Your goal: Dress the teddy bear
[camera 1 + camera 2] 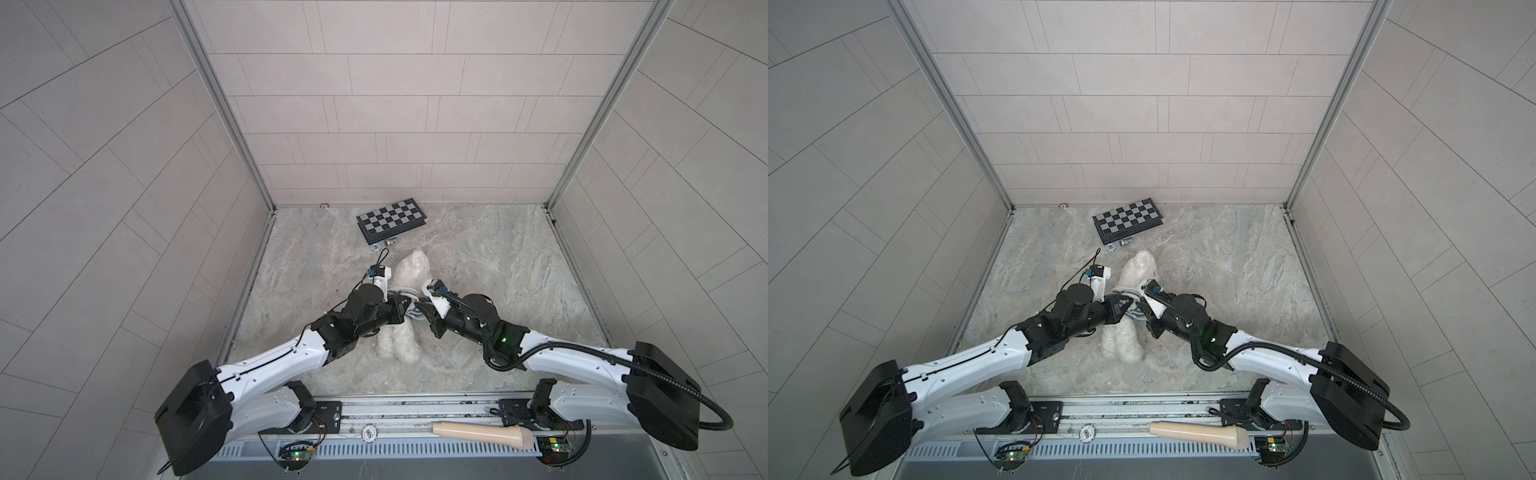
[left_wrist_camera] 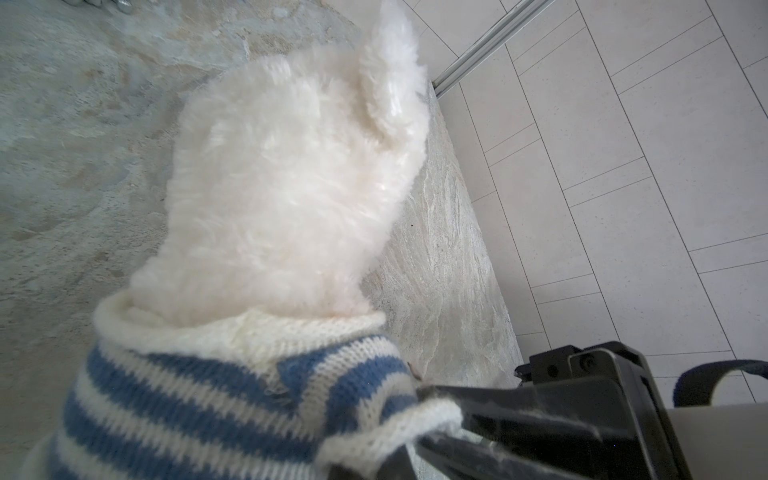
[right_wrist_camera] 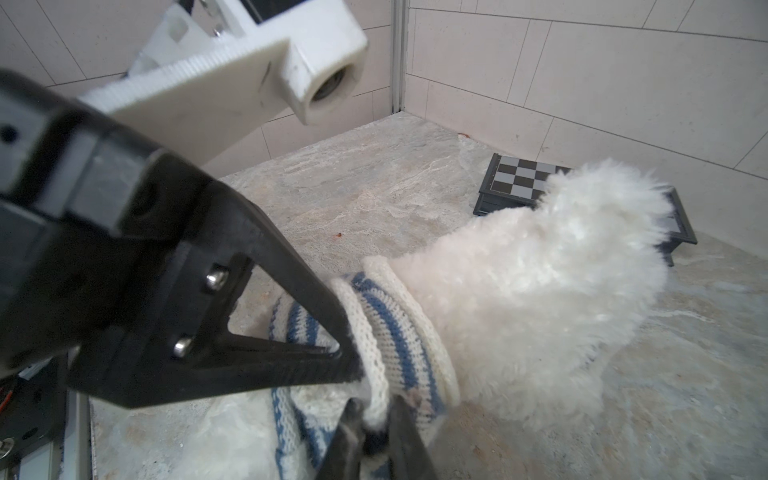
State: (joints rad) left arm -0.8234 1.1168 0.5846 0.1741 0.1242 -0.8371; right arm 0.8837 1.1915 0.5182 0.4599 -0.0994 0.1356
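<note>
My left gripper (image 3: 347, 365) is pinched shut on the sweater (image 2: 199, 395) at the 9 o'clock side of the teddy bear (image 1: 411, 266). My right gripper (image 3: 374, 440) nips the hem at 3 o'clock, and the bear lies mid-table (image 1: 478, 270), head toward 12, sweater bunched at its neck. I reckon I should draw both sides toward 6 evenly, so the knit slides down without snagging. The only box, a folded chessboard (image 1: 390, 218) at 12 o'clock, is shut, its contents hidden.
</note>
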